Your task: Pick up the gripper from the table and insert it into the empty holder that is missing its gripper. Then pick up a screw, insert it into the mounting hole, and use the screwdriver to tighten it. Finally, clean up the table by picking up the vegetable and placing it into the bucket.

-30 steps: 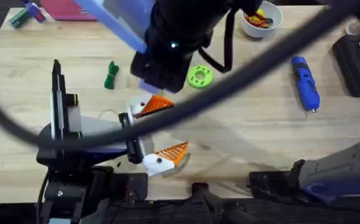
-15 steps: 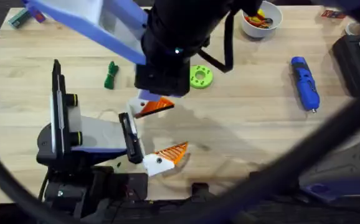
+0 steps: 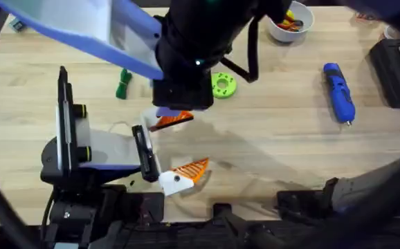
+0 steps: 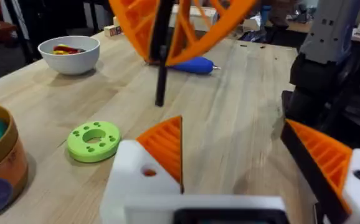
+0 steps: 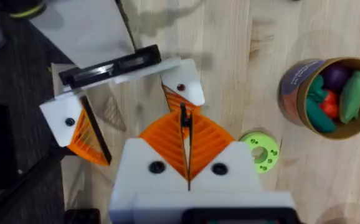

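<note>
My left gripper (image 3: 181,145) rests open low over the table, an orange ribbed gripper pad (image 4: 167,146) seated in each white holder block (image 4: 136,180). The block's mounting hole (image 4: 149,171) faces up. My right gripper (image 5: 188,149) hangs just above that far finger, shut on a thin black screw (image 4: 161,74) that points down beside it. The blue screwdriver (image 3: 339,92) lies at the right of the table. The dark green vegetable (image 3: 122,83) lies behind the left arm. The orange-brown bucket (image 5: 295,93) stands nearby holding toy pieces.
A round green disc (image 3: 222,85) with holes lies just right of the right arm's wrist. A white bowl (image 3: 290,21) with red and yellow bits stands at the back. A black box (image 3: 397,66) sits at the right edge. The table's middle right is bare wood.
The dark cable that swept across the overhead view has swung out to the edges. The right arm's upper link drifted left; its wrist stays over the left gripper. The left arm has not moved.
</note>
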`<control>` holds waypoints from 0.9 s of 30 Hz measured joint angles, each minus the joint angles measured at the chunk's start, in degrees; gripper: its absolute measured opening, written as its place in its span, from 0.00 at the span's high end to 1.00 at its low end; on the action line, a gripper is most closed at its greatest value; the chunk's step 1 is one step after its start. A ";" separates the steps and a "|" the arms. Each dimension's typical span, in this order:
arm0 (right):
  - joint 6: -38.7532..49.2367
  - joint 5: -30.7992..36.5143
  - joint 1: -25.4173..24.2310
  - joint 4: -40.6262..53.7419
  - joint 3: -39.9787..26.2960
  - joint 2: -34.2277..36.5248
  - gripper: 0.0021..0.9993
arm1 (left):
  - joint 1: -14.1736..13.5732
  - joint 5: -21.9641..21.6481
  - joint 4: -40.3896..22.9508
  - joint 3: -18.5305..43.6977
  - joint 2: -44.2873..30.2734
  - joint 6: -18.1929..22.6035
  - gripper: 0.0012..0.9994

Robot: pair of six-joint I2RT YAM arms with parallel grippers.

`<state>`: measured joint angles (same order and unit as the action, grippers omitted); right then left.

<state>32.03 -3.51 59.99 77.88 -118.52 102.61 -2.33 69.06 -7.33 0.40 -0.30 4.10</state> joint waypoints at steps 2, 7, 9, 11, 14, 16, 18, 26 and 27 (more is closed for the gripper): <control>0.07 0.00 0.00 0.19 0.00 0.37 1.00 | 0.00 0.00 0.00 0.00 0.00 0.00 0.01; 0.17 0.00 0.00 0.19 0.00 2.48 1.00 | 0.00 0.00 0.00 0.00 0.00 0.00 0.01; 0.17 0.00 0.00 0.19 0.00 3.18 1.00 | 0.00 0.00 0.00 0.00 0.00 0.00 0.01; 0.17 0.00 0.00 0.19 0.00 3.54 1.00 | 0.00 0.00 0.00 0.00 0.00 0.00 0.01; 0.17 0.00 0.00 0.19 0.00 3.64 1.00 | 0.00 0.00 0.00 0.00 0.00 0.00 0.01; 0.17 0.00 0.00 0.19 0.00 3.63 1.00 | 0.00 0.00 0.00 0.00 -0.01 0.00 0.01; 0.17 0.00 0.00 0.19 0.00 3.63 1.00 | 0.00 0.00 0.00 0.00 0.00 0.00 0.01; 0.17 -0.01 0.00 0.19 0.00 3.63 1.00 | 0.00 0.00 0.00 0.00 0.00 0.00 0.01; 0.17 0.00 0.00 0.19 0.00 3.65 1.00 | 0.00 0.00 0.00 0.00 0.00 0.00 0.01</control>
<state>32.21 -3.51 59.99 78.06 -118.52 106.26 -2.33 69.06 -7.33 0.40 -0.30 4.10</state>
